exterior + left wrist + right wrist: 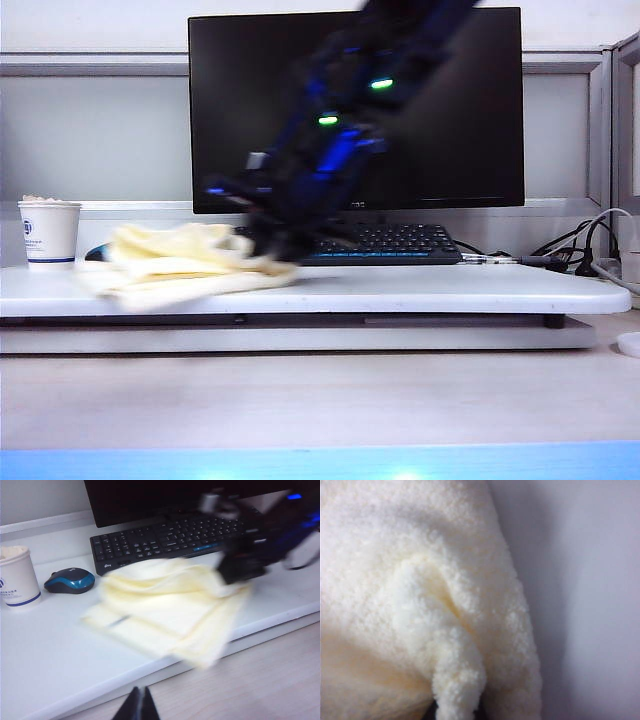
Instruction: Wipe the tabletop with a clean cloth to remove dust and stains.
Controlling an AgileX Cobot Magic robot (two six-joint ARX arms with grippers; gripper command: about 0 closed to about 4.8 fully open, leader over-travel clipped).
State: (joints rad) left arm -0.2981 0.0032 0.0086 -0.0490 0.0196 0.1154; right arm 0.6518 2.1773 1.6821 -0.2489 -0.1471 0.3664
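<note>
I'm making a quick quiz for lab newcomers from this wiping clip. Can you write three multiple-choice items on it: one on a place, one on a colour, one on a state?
1. Where is the paper cup?
A. On the tabletop's left end in the exterior view
B. On the keyboard
C. On the wooden desk in front

2. What colour is the cloth?
A. Dark green
B. Pale yellow
C. Red

3. What is the right end effector doing?
A. Hanging open above the monitor
B. Holding the mouse
C. Shut on the cloth, on the tabletop

Answers:
1 A: the cup stands at the white board's left end, beside the mouse.
2 B: the terry fabric is pale yellow in all views.
3 C: the blurred arm ends at the cloth's edge, and cloth fills the right wrist view. The left end effector is shut, off the board's front edge.
</note>
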